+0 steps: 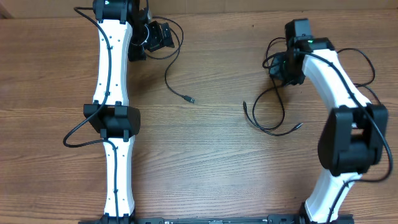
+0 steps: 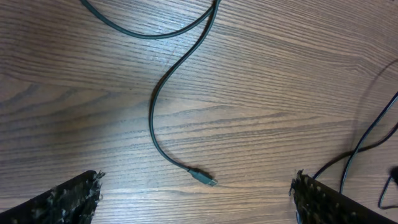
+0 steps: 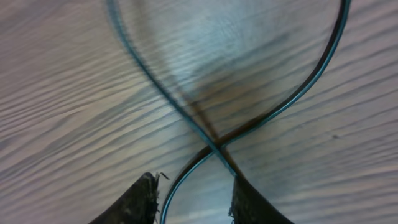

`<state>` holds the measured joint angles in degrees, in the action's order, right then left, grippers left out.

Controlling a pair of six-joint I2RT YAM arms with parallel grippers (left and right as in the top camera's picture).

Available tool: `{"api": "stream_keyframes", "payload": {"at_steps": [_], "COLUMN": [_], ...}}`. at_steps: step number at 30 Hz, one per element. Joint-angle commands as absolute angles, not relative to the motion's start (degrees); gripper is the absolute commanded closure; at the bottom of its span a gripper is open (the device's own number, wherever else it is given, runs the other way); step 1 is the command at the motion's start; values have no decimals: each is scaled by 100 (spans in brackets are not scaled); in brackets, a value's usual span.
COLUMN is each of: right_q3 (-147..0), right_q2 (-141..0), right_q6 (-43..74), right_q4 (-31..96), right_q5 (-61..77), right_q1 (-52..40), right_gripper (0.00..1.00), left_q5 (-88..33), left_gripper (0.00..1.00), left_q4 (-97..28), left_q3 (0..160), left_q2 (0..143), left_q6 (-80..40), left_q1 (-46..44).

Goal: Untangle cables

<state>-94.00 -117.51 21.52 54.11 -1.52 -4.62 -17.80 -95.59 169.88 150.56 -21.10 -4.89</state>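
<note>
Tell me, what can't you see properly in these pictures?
- Overhead: the far end of the left cable, hidden under the left arm.
- Overhead: its plug, too small to identify.
- Left wrist: the upper part of that cable, cut off by the top edge.
- Right wrist: the crossing in the right cable, blurred; which strand lies on top is unclear.

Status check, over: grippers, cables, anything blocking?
Left gripper open over left cable. Right gripper closing over right cable, strands crossed. Nothing blocking.
</note>
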Motion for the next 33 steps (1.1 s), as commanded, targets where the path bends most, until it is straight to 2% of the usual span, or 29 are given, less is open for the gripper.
{"api": "stream_keyframes", "payload": {"at_steps": [1,8,11,13,17,23,33], "right_q3": [-9369,-9369,-9369,-9369,-9369,-9474,-10860], "right_q2": [-12213,-12752,-12892,-12921,-12923,-12892,-12508], "right_q6": [2556,2770,2829,2829,2720,2206,1594], "right_q4": [5341,5262,5299,5380,5636,5771,6497], "right_q5": [-349,-666,-707,-845,-1424,-1522,-1660], "right_q1": [-548,-578,-578,-578,-558,-375,134], "right_gripper": [65,64,66,74,96,96,96], "left_q5": [-1739,-1739,-1739,-1739,-1739,-1739,-1739], "left_gripper": [0,0,0,0,0,1,1], "left_q4": [-9553,-9553,-9553,-9555,-9555,-9553,-9553], "left_q3": [17111,17111,17111,17111,17111,17111,17111], "left_q2": [15106,15106,15106,15106,15106,15106,15106], "left_q6": [-2187,-2187,-2187,-2187,-2187,-2187,-2187], "left_q1": [-519,-519,-519,-519,-519,-519,-519]}}
